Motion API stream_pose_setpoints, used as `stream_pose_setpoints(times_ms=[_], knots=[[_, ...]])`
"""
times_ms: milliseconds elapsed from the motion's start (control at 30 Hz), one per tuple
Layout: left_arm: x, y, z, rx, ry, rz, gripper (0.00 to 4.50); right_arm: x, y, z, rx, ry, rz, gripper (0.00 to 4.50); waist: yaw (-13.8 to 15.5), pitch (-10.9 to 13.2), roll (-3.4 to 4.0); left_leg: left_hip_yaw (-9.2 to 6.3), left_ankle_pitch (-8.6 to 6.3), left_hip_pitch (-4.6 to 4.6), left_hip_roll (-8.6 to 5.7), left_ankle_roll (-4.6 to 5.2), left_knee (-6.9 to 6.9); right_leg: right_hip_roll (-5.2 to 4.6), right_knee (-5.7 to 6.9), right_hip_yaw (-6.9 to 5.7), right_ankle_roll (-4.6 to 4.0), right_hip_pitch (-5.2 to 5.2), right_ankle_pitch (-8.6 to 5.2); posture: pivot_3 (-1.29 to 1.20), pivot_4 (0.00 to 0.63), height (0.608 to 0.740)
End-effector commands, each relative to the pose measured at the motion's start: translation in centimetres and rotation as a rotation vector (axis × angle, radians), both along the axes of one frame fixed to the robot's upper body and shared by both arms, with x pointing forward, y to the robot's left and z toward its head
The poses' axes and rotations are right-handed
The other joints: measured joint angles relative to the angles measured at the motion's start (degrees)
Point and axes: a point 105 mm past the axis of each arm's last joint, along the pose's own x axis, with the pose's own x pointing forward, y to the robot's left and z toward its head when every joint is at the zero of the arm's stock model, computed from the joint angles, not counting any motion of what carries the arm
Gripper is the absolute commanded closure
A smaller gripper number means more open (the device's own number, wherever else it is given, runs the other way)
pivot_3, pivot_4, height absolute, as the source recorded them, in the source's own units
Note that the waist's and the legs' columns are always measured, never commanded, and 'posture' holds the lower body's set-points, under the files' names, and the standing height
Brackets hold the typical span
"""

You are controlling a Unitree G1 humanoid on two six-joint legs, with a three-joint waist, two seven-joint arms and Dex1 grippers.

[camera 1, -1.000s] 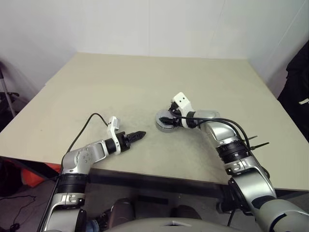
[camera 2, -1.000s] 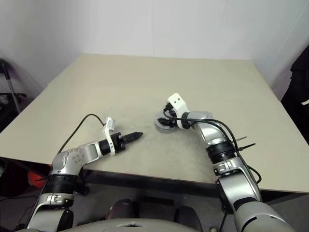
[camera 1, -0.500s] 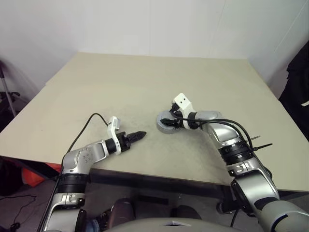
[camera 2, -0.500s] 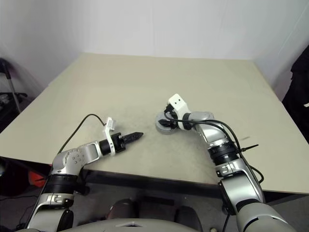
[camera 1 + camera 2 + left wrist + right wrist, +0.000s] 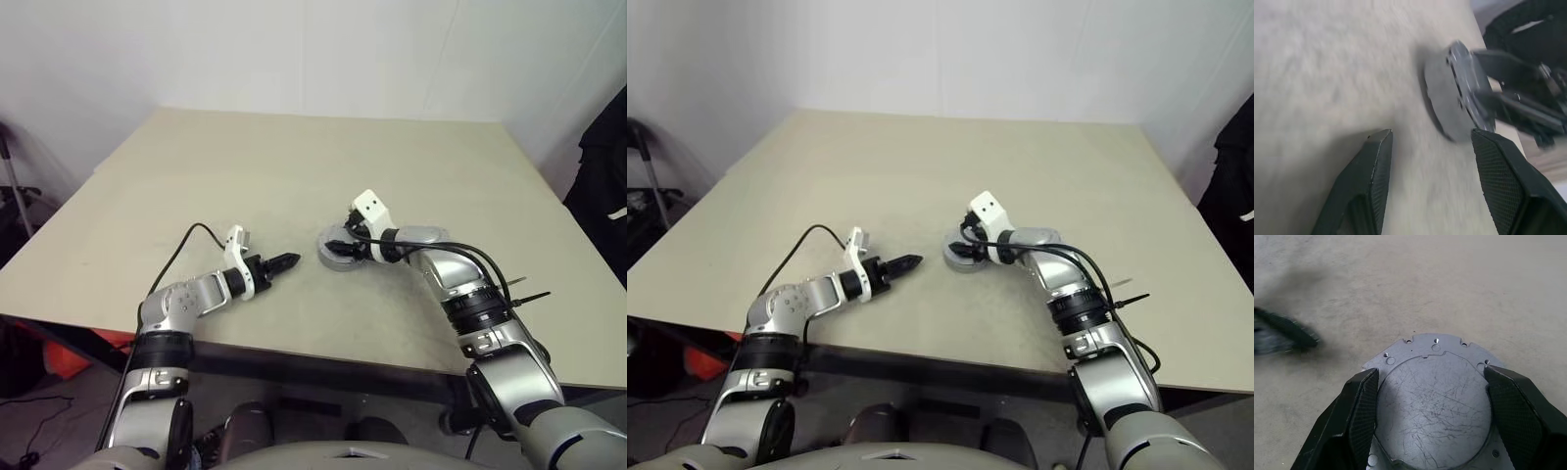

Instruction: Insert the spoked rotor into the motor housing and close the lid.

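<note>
The grey round motor housing (image 5: 336, 254) lies flat on the table, right of centre. Its scratched round lid (image 5: 1435, 396) sits closed on top. My right gripper (image 5: 1430, 373) reaches down over it from the right, one black finger pressed against each side of the lid. My left gripper (image 5: 286, 262) hovers low over the table just left of the housing, pointing at it. Its fingers (image 5: 1376, 161) stand apart with nothing between them, and the housing (image 5: 1449, 98) is a short way ahead. The spoked rotor is hidden.
The beige table (image 5: 294, 157) stretches bare to the far wall. Its near edge runs just below both arms. A black cable (image 5: 181, 250) loops off my left wrist. A dark object (image 5: 602, 186) stands past the table's right edge.
My left gripper has moved right and a little forward, closer to the housing. The right gripper and the housing have stayed put.
</note>
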Motion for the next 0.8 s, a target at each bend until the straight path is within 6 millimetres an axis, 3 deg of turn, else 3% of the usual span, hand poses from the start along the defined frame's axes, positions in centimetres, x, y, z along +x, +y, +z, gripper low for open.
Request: stream_pose_setpoints(times_ms=[33,200,300,467,500,633,733,800], knots=[[1.4,-0.8,1.6,-0.048,-0.02,0.014,1.79,-1.7,-1.1,-4.5,-0.082,0.161,-0.034,1.5,0.0,0.0,-0.05,0.0,0.0,0.0,0.0,0.0,0.0,0.0,-0.02,0.0,0.0,0.0,0.0,0.0,0.0,0.74],[2.8,-3.0,4.0,-0.126,-0.049,-0.013,1.79,-1.7,-1.2,-4.5,-0.082,0.157,-0.04,1.5,0.0,-0.1,-0.16,0.0,0.0,0.0,-0.01,0.0,0.0,0.0,-0.04,0.0,-0.01,0.01,0.01,0.0,0.0,0.74],[4.0,-4.4,5.9,-0.175,-0.078,-0.026,2.42,-1.5,-1.4,-4.3,-0.081,0.152,-0.05,1.5,0.0,-0.1,-0.17,0.0,-0.01,0.0,-0.01,0.02,0.0,-0.01,-0.04,0.0,-0.01,0.01,0.01,0.0,0.0,0.74],[5.7,-7.1,7.9,-0.211,-0.082,-0.072,4.1,-1.2,-1.7,-4.0,-0.079,0.141,-0.068,1.5,0.1,-0.1,-0.2,0.0,-0.03,0.01,-0.04,0.05,-0.01,-0.02,-0.05,0.0,-0.01,0.03,0.01,0.0,0.0,0.74],[5.8,-7.5,7.5,-0.201,-0.063,-0.083,4.45,-1.2,-1.7,-4.0,-0.077,0.14,-0.07,1.5,0.1,-0.1,-0.2,0.0,-0.03,0.02,-0.04,0.06,0.0,-0.02,-0.06,0.0,-0.01,0.05,0.01,0.0,0.0,0.74],[5.2,-8.3,3.7,-0.107,0.076,-0.096,4.45,-1.0,-1.8,-3.9,-0.07,0.135,-0.093,1.5,0.1,-0.1,-0.2,0.0,-0.04,0.06,-0.06,0.07,-0.04,-0.03,-0.09,0.01,-0.01,0.07,0.01,0.0,0.0,0.74],[3.2,-8.4,-0.1,-0.025,0.186,-0.137,4.45,-0.9,-2.4,-3.8,-0.066,0.129,-0.128,1.5,0.1,-0.1,-0.31,0.0,-0.05,0.04,-0.06,0.08,-0.06,-0.03,-0.1,0.01,-0.01,0.07,0.01,0.0,0.0,0.74],[2.2,-8.2,-1.3,-0.012,0.22,-0.15,4.45,-0.9,-2.7,-3.7,-0.065,0.126,-0.141,1.5,0.2,-0.2,-0.42,-0.03,-0.05,0.15,0.0,0.08,-0.1,-0.03,-0.13,-0.01,-0.03,0.17,0.0,0.0,0.0,0.74]])
